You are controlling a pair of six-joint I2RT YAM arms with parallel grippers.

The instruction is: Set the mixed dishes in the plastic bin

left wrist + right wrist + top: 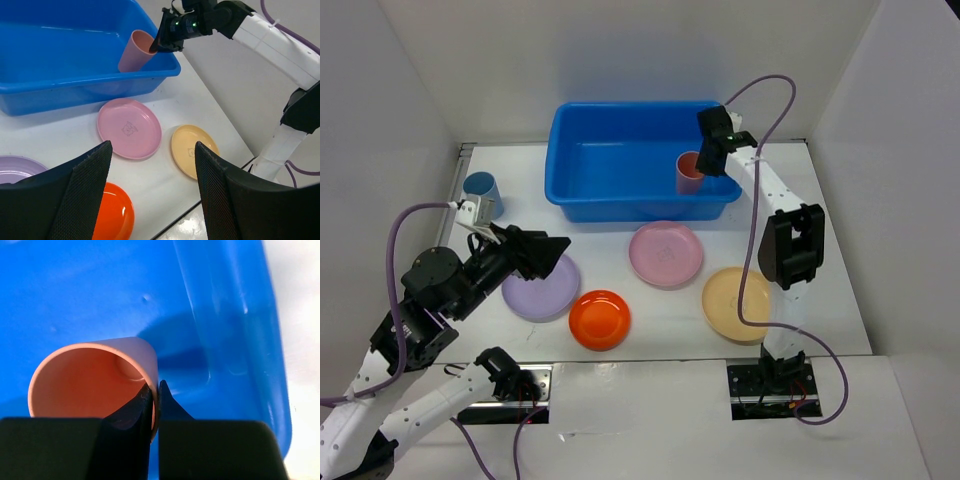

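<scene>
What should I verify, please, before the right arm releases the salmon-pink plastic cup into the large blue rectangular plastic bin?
1. Right gripper pinches the rim of the salmon-pink plastic cup: ok.
2. Cup lies within the walls of the large blue rectangular plastic bin: ok.
3. Cup's base rests on the bin floor: cannot tell.
4. No other dish lies in the bin under the cup: ok.
5. Left gripper is open and away from the bin, over the round lavender plastic plate: ok.
</scene>
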